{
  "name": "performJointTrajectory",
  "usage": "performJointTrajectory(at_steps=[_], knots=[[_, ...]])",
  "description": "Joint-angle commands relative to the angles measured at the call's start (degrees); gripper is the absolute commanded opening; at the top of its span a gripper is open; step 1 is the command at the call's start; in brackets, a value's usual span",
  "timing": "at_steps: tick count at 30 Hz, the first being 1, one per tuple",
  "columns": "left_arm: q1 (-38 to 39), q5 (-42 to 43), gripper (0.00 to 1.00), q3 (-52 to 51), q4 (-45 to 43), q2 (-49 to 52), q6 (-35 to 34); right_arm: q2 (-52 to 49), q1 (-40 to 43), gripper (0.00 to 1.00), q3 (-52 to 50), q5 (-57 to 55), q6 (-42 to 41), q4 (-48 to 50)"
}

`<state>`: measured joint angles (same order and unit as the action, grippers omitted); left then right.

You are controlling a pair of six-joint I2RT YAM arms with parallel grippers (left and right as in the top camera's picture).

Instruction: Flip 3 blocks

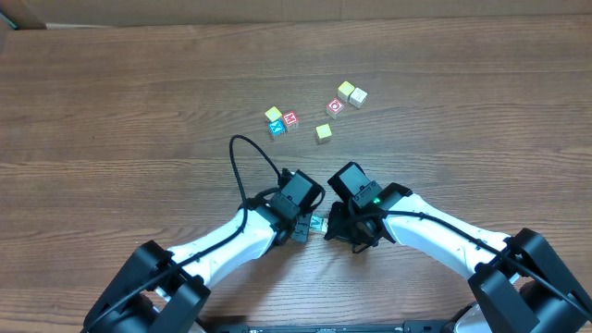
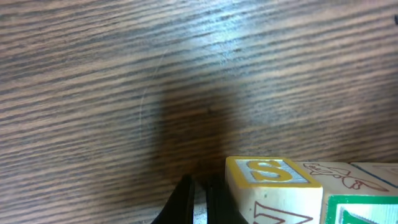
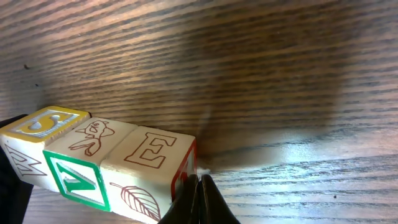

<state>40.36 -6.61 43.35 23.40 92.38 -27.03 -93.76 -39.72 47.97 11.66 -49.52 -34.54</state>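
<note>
Three blocks lie in a tight row on the table. In the right wrist view they are a yellow-framed S block [image 3: 53,121], a block with a red-brown animal drawing and a green V face [image 3: 93,138], and an E block [image 3: 149,149] with a leaf on its side. My right gripper [image 3: 200,182] is shut, tips against the E block's red end face. My left gripper [image 2: 199,188] is shut, right beside the S block [image 2: 270,171] at the other end. From overhead the row [image 1: 316,223] shows only as a sliver between the two grippers.
Several other small cubes lie farther back on the wooden table: a yellow-topped one [image 1: 274,114], a red one [image 1: 290,119] and a teal one [image 1: 277,129] together, a lone yellow one [image 1: 323,132], and a red [image 1: 335,106], yellow [image 1: 345,90] and cream [image 1: 358,96] group.
</note>
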Motion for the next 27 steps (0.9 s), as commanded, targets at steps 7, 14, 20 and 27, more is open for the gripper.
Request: performJointTrajectory(at_steps=[7,14,20,27], knots=[[-2.9,15.1,0.04,0.7,-1.4,2.1,-1.3,0.9,-1.9,0.04,1.0,4.3,-0.3,3.3],[-2.8,16.0,0.04,0.7,-1.4,2.1,0.0,0.9,-1.9,0.04,1.0,3.8,-1.5,3.5],[-2.8,16.8,0.04,0.7,-1.4,2.1,0.9,1.0,-1.9,0.04,1.0,3.8,-1.6,3.7],[-2.8,17.2,0.04,0.7,-1.4,2.1,0.9,1.0,-2.3,0.04,1.0,3.9,-1.8,3.7]])
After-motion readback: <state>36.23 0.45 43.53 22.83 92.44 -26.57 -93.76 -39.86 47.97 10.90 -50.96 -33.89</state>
